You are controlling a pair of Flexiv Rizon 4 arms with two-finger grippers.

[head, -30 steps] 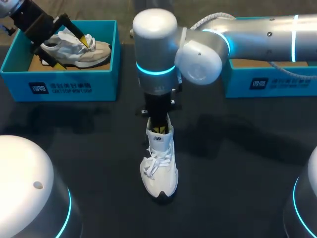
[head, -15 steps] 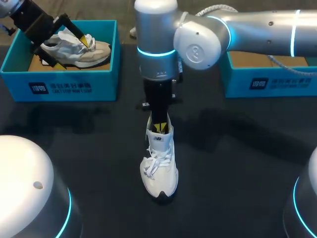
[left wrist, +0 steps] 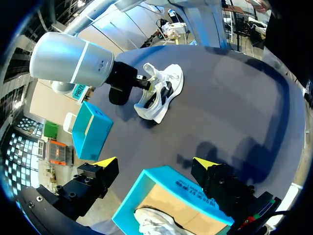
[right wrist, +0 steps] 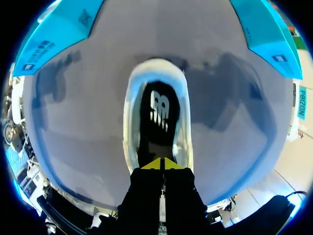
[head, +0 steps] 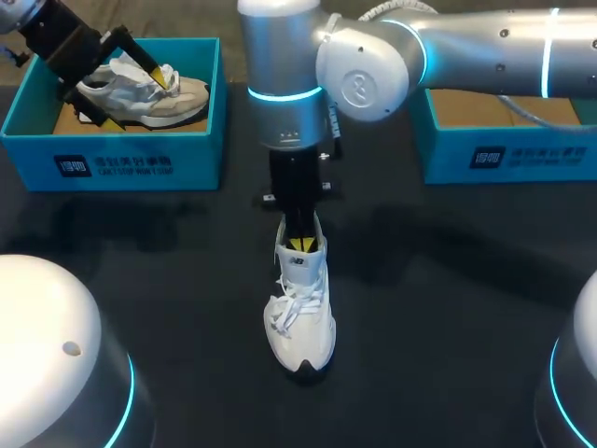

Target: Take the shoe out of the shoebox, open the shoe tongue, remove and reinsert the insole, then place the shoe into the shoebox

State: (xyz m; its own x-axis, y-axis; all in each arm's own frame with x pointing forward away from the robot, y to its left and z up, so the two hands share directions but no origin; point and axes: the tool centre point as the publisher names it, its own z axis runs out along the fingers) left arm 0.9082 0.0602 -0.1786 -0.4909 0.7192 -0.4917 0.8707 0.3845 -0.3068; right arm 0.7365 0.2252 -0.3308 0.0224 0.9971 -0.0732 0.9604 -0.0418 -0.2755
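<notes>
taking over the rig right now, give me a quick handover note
Right gripper: shut, tips at the tongue side of the white shoe's mouth; cannot tell if it pinches the insole.
Left gripper: open, over the grey shoe in the left box.
White shoe stands on the table between the left box and the right box.
Done: shoe out, mouth open.
Left: insole out and back in (cannot tell if already done), then shoe into its box.
</notes>
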